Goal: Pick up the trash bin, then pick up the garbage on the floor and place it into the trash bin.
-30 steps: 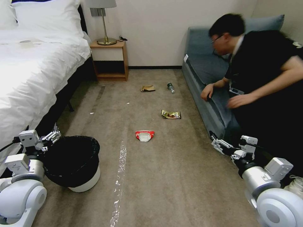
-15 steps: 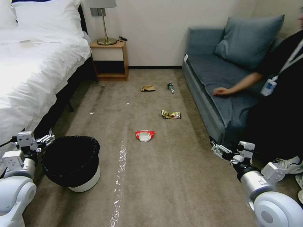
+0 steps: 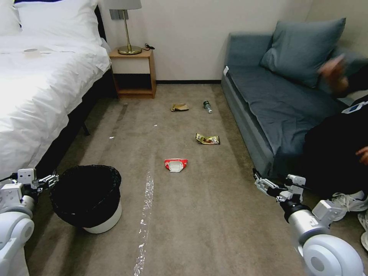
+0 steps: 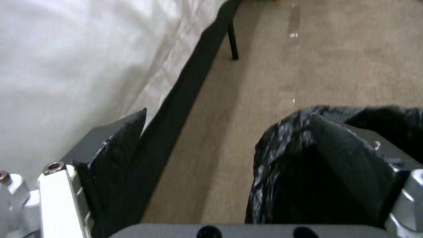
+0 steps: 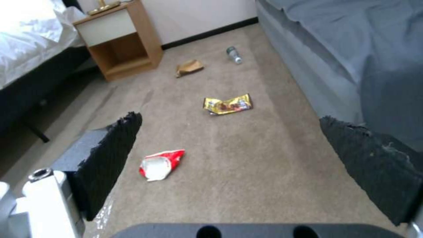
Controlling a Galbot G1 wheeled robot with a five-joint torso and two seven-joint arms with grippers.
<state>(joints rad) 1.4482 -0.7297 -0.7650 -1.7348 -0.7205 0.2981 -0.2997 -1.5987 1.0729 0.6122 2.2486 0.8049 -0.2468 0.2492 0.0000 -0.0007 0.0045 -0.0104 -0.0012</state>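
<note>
— Where do we have the trash bin (image 3: 89,199)?

— On the carpet beside the bed (image 3: 42,88), our left gripper (image 3: 51,178) just at its black-bagged rim, fingers spread wide, one of them over the bag's edge, gripping nothing.

— And our right gripper (image 3: 262,184)?

— Low by the sofa (image 3: 268,103), fingers wide, empty. The garbage lies ahead: red-and-white packet (image 3: 176,165), gold wrapper (image 3: 207,139), tan paper (image 3: 179,107), small bottle (image 3: 207,106).

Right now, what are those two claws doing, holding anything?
Left gripper: open, empty, beside the trash bin.
Right gripper: open, empty, above the carpet.
</note>
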